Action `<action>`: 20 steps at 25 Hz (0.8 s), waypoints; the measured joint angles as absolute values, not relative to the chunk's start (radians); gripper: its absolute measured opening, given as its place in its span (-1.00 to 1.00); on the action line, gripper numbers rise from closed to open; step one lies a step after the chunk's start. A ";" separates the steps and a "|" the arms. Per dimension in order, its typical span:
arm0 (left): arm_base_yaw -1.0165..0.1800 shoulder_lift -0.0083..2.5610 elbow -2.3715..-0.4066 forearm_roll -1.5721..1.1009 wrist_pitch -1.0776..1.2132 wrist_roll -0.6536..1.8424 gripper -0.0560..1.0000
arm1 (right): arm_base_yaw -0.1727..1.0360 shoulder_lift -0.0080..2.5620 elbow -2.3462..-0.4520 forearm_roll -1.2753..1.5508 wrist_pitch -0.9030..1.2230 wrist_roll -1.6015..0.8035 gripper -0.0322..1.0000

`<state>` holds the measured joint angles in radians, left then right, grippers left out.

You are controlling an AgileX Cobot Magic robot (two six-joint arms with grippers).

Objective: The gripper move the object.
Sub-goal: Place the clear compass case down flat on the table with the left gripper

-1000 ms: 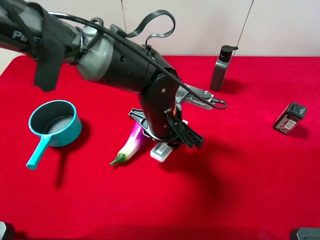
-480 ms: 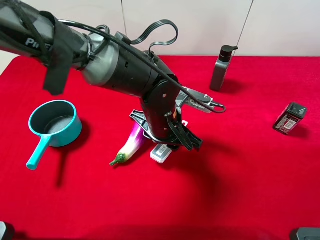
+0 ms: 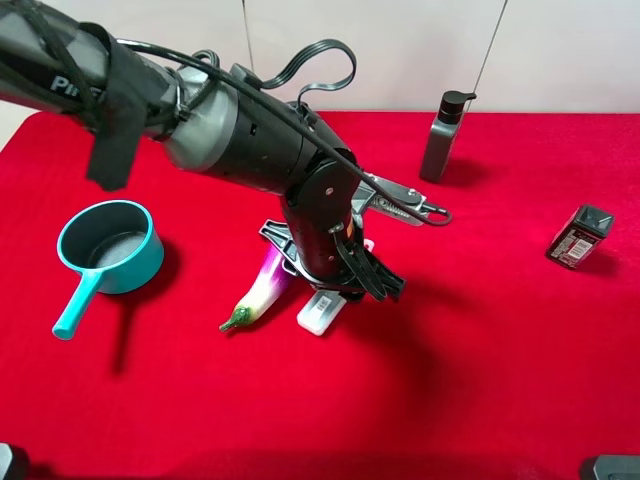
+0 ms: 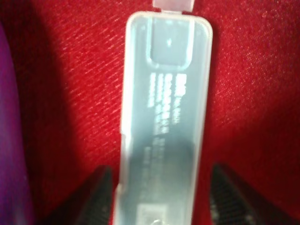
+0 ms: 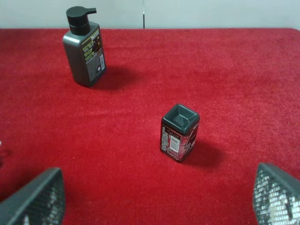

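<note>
A translucent white flat case (image 3: 318, 312) lies on the red cloth beside a purple eggplant (image 3: 262, 288). My left gripper (image 3: 338, 290) is down over the case. In the left wrist view the case (image 4: 164, 117) lies lengthwise between my two black fingertips (image 4: 101, 197), with the left gripper (image 4: 159, 201) straddling its near end. The jaws stand close on both sides, with a thin gap on one side. The eggplant shows as a purple edge (image 4: 11, 140). My right gripper (image 5: 159, 201) is open and empty, facing a small dark box (image 5: 179, 132).
A teal saucepan (image 3: 105, 250) sits at the left. A grey pump bottle (image 3: 442, 135) stands at the back right and also shows in the right wrist view (image 5: 84, 47). The dark box (image 3: 580, 237) lies at the far right. The left arm's cable (image 3: 405, 205) hangs over the middle.
The left gripper has settled lower over the case. The case has shifted slightly toward the front and turned a little. The right arm has not moved.
</note>
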<state>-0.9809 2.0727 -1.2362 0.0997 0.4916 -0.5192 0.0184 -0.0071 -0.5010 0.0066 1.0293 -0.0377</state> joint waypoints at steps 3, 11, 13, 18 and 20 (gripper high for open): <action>-0.981 2.073 -1.236 0.100 0.492 -0.519 0.18 | 0.018 -0.007 -0.501 0.007 1.029 -0.038 0.24; -0.981 2.064 -1.236 0.100 0.492 -0.519 0.20 | 0.018 -0.007 -0.501 0.007 1.029 -0.038 0.24; -0.981 2.048 -1.236 0.100 0.493 -0.519 0.20 | 0.018 -0.007 -0.501 0.007 1.029 -0.038 0.24; -0.981 1.990 -1.255 0.100 0.564 -0.519 0.20 | 0.018 -0.007 -0.501 0.007 1.029 -0.038 0.24; -0.981 1.964 -1.273 0.100 0.609 -0.515 0.20 | 0.018 -0.007 -0.501 0.007 1.029 -0.038 0.24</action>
